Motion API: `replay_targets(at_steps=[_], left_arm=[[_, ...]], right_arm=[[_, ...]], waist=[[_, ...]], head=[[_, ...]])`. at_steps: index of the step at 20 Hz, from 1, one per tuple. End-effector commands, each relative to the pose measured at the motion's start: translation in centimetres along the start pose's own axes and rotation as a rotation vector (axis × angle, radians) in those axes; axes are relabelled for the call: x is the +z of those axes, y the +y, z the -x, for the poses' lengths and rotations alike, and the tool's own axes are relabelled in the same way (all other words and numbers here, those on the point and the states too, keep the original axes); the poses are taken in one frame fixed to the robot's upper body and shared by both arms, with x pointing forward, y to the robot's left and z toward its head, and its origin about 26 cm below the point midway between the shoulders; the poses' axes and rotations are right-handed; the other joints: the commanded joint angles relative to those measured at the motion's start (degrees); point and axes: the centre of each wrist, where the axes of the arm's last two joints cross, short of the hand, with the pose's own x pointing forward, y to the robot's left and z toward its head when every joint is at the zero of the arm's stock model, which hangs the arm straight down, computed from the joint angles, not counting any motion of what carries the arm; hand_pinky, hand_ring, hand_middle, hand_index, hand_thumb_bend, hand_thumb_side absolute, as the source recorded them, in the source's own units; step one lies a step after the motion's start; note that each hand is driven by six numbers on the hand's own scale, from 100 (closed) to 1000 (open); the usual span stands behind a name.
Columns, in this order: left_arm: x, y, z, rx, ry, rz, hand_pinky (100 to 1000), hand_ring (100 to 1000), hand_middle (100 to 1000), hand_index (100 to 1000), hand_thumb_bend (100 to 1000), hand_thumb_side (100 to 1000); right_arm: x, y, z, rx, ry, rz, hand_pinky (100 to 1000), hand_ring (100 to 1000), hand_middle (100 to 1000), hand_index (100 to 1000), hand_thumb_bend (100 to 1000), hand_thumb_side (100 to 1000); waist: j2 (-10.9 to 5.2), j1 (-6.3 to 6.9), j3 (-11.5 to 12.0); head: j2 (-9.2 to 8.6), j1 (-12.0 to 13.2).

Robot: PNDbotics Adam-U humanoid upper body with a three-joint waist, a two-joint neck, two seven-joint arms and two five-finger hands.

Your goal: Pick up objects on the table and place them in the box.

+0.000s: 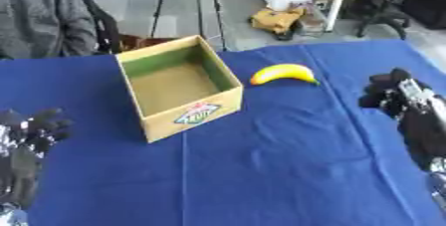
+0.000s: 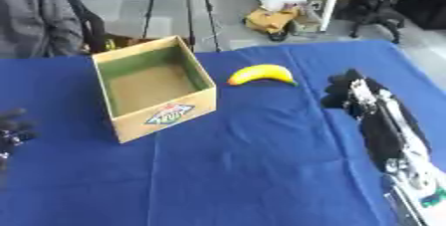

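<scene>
Hidden or unclear: the left hand (image 1: 33, 131) is cut off at the lower left edge, with only dark fingertips seen in the right eye view; the fingers of the right hand (image 2: 353, 93) are blurred into a dark bunch, and the arm behind them is cut by the lower right corner.
Left hand: shown at 8 o'clock raised above the cloth, fingers spread and pointing up, open, nothing held.
Right hand: shown at 3 o'clock, reaching in from the lower right, wrist raised over the blue cloth; whether its fingers are curled or straight cannot be told; nothing is seen in it.
Banana (image 1: 285, 73): laid on the cloth at about 1 o'clock, between the box and the right hand, just beside the box and apart from both.
Box (image 1: 178, 86): stood open-topped at 11 o'clock, set askew, a label on its near wall; nothing can be made out inside.
</scene>
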Motion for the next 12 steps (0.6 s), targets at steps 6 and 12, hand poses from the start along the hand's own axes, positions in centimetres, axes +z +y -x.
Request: replay_targets(at_steps=[6, 12], left_arm=[[-1.0, -0.4, -1.2, -0.014, -0.034, 0.058, 713, 711, 728, 546, 248, 982], [-1.8, -1.1, -1.6, -0.005, -0.053, 0.094, 714, 711, 729, 546, 247, 982]], right_arm=[[-4.2, -3.3, -3.0, 0.28, -0.038, -0.092, 693, 631, 614, 748, 100, 614], [-7.9, -6.4, -4.9, 0.521, 0.021, -0.133, 705, 669, 642, 766, 100, 588]], waist=[[-0.08, -0.5, 2.38], [0.95, -0.3, 4.91]], head=[[-0.31, -1.12], [-1.38, -2.44]])
